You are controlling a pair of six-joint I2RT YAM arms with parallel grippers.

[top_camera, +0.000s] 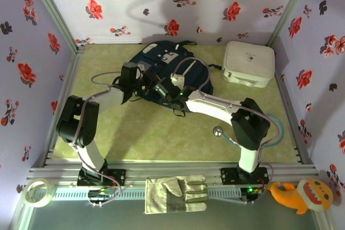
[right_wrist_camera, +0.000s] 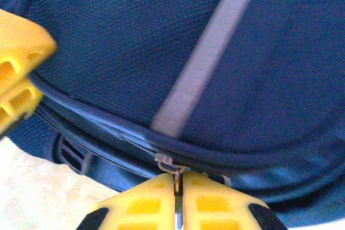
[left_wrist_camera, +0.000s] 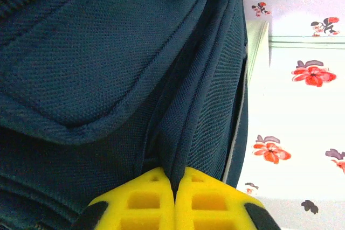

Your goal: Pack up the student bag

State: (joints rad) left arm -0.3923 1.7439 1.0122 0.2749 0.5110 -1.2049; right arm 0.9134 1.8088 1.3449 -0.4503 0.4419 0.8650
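A tape roll (top_camera: pixel 38 192) lies on the ledge outside the table's near left corner. The left gripper (left_wrist_camera: pixel 175 180) has its yellow fingers (left_wrist_camera: pixel 143 200) pressed together on a fold of the bag (left_wrist_camera: pixel 108 52), at the left part of its near side. The bag (top_camera: pixel 164 60), navy with white stripes, lies flat at the middle of the far edge of the table (top_camera: pixel 161 138). The right gripper (right_wrist_camera: pixel 177 184) is just beside the left one, also at the bag's near side. Its fingers pinch the metal zip pull (right_wrist_camera: pixel 176 175), which hangs from the slider (right_wrist_camera: pixel 164 160) on the zip line. A grey stripe (right_wrist_camera: pixel 205 68) runs over the fabric above the slider. A glove (top_camera: pixel 175 193) rests on the ledge at the middle of the near edge. A small round metal disc (top_camera: pixel 218 130) lies on the table beside the right arm. A white case (top_camera: pixel 248 63) sits in the far right corner, near the bag. An orange plush (top_camera: pixel 302 195) lies outside the near right corner.
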